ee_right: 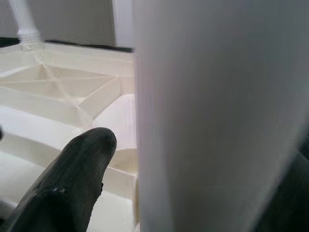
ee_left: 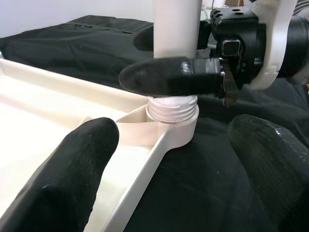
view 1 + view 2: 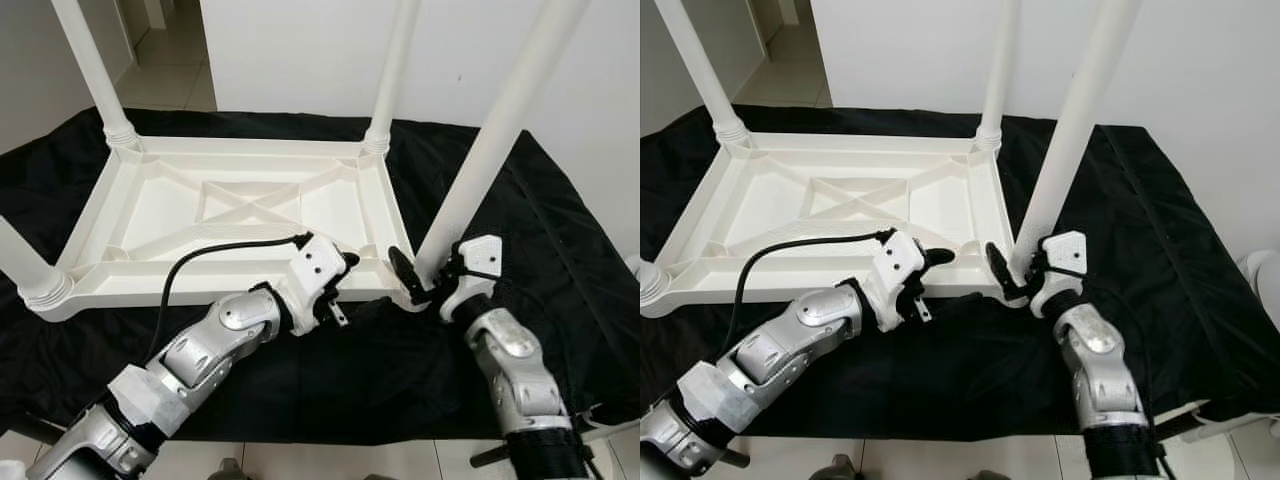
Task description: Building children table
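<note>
Your right end effector was open around the white leg standing in the near right corner of the upside-down white table on the black cloth, maybe not screwed fully in, while your left end effector waited open beside it.

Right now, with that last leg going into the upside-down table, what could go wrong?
The leg stands about as straight as the others, but its threads still show above the corner socket, so it could cross-thread or jam. The right gripper is open around it near the bottom, so the tall leg might tip or slip. The table lies on loose black cloth and may slide when pushed.
</note>
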Controlling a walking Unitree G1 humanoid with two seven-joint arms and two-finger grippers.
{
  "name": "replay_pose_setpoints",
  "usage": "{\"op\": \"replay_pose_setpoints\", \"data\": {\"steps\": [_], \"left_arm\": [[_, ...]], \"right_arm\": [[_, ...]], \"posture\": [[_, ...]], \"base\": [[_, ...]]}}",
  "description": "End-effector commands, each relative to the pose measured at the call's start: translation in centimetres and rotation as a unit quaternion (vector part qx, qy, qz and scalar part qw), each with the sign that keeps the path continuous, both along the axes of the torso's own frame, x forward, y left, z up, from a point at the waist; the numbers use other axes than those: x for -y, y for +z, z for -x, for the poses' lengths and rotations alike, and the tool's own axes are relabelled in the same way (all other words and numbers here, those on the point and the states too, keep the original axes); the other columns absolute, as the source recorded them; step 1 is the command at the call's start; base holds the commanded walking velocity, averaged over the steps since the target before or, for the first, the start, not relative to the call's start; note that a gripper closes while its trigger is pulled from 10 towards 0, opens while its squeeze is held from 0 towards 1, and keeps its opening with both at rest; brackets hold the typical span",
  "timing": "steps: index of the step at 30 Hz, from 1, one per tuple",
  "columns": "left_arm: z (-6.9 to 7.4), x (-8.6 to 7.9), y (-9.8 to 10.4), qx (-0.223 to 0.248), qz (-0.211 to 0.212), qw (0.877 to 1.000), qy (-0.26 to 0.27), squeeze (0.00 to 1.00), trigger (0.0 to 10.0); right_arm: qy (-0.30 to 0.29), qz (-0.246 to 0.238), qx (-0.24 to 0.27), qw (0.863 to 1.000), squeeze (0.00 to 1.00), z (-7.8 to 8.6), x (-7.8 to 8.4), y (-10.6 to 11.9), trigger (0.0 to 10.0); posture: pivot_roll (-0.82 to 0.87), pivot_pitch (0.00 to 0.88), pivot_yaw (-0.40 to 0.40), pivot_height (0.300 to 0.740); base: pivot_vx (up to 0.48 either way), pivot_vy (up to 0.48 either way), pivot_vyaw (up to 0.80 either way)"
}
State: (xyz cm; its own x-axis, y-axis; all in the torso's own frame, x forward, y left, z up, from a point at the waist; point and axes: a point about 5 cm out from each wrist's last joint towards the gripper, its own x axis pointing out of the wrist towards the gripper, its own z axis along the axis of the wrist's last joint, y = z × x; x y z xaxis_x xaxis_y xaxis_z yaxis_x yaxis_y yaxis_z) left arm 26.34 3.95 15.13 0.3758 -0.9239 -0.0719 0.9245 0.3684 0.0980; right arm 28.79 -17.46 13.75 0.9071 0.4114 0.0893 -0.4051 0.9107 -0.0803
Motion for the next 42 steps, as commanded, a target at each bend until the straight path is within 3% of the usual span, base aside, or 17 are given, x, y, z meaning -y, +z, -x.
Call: {"op": "replay_pose_setpoints", "data": {"steps": [1, 2, 3, 4, 5, 6, 18, 19, 26, 30, 31, 32, 40, 42], "left_arm": [[1.1, 0.3, -0.1, -0.006, -0.013, 0.992, -0.129, 0.0, 10.0], [1.2, 0.3, 0.0, -0.006, -0.012, 0.992, -0.126, 0.0, 10.0], [1.2, 0.3, 0.0, -0.006, -0.012, 0.992, -0.126, 0.0, 10.0], [1.2, 0.2, 0.0, -0.006, -0.011, 0.992, -0.125, 0.0, 10.0], [1.2, 0.2, 0.0, -0.006, -0.011, 0.992, -0.125, 0.0, 10.0], [1.3, 0.2, 0.0, -0.006, -0.011, 0.992, -0.124, 0.0, 10.0], [1.3, 0.1, 0.1, -0.008, -0.01, 0.993, -0.122, 0.0, 10.0], [1.3, 0.1, 0.1, -0.008, -0.01, 0.992, -0.122, 0.0, 10.0], [1.4, 0.2, 0.0, -0.01, -0.01, 0.992, -0.124, 0.0, 10.0], [1.5, 0.3, -0.1, -0.012, -0.009, 0.992, -0.125, 0.0, 10.0], [1.5, 0.3, -0.1, -0.012, -0.009, 0.992, -0.125, 0.0, 10.0], [1.5, 0.3, -0.1, -0.013, -0.008, 0.992, -0.125, 0.0, 10.0], [1.6, 0.3, -0.2, -0.014, -0.009, 0.992, -0.126, 0.0, 10.0], [1.7, 0.3, -0.3, -0.014, -0.009, 0.992, -0.126, 0.0, 10.0]], "right_arm": [[0.009, 0.004, -0.009, 1.0, 0.0, 0.0, 0.0, -0.4, 10.0], [0.03, 0.016, -0.021, 0.999, 0.0, -0.6, 0.1, -0.9, 9.3], [0.03, 0.016, -0.021, 0.999, 0.0, -0.6, 0.1, -0.9, 9.3], [0.04, 0.026, -0.026, 0.999, 0.0, -0.9, 0.1, -1.2, 4.1], [0.04, 0.026, -0.026, 0.999, 0.0, -0.9, 0.1, -1.2, 4.1], [0.048, 0.029, -0.031, 0.998, 0.0, -1.0, 0.1, -1.4, 0.0], [0.075, 0.046, -0.056, 0.995, 0.0, -0.8, 0.2, -2.6, 0.0], [0.064, 0.039, -0.056, 0.996, 0.0, -0.7, 0.3, -2.6, 10.0], [0.0, 0.031, -0.058, 0.998, 0.0, -0.7, 0.2, -2.7, 10.0], [-0.11, 0.014, -0.065, 0.992, 0.0, -0.6, 0.0, -2.9, 10.0], [-0.11, 0.014, -0.065, 0.992, 0.0, -0.6, 0.0, -2.9, 10.0], [-0.158, -0.009, -0.075, 0.984, 0.0, -0.4, -0.4, -3.1, 10.0], [-0.224, -0.034, -0.088, 0.97, 0.0, 0.0, -1.4, -3.2, 10.0], [-0.268, -0.05, -0.095, 0.957, 0.0, 0.4, -2.4, -3.3, 10.0]], "posture": [[0.03, 0.0, -0.03, 0.74], [0.03, 0.0, -0.032, 0.74], [0.03, 0.0, -0.032, 0.74], [0.04, 0.0, -0.033, 0.74], [0.04, 0.0, -0.033, 0.74], [0.04, 0.0, -0.033, 0.74], [0.04, 0.001, -0.032, 0.74], [0.03, 0.003, -0.032, 0.74], [0.03, 0.008, -0.033, 0.74], [0.02, 0.009, -0.037, 0.74], [0.02, 0.009, -0.037, 0.74], [0.02, 0.009, -0.04, 0.74], [0.03, 0.006, -0.046, 0.74], [0.03, 0.002, -0.053, 0.74]], "base": [[0.0, 0.0, 0.0], [0.0, 0.0, 0.0], [0.0, 0.0, 0.0], [0.0, 0.0, 0.0], [0.0, 0.0, 0.0], [0.0, 0.0, 0.0], [0.0, 0.0, 0.0], [0.0, 0.0, 0.0], [0.0, 0.0, 0.0], [0.0, 0.0, 0.0], [0.0, 0.0, 0.0], [0.0, 0.0, 0.0], [0.0, 0.0, 0.0], [0.0, 0.0, 0.0]]}}
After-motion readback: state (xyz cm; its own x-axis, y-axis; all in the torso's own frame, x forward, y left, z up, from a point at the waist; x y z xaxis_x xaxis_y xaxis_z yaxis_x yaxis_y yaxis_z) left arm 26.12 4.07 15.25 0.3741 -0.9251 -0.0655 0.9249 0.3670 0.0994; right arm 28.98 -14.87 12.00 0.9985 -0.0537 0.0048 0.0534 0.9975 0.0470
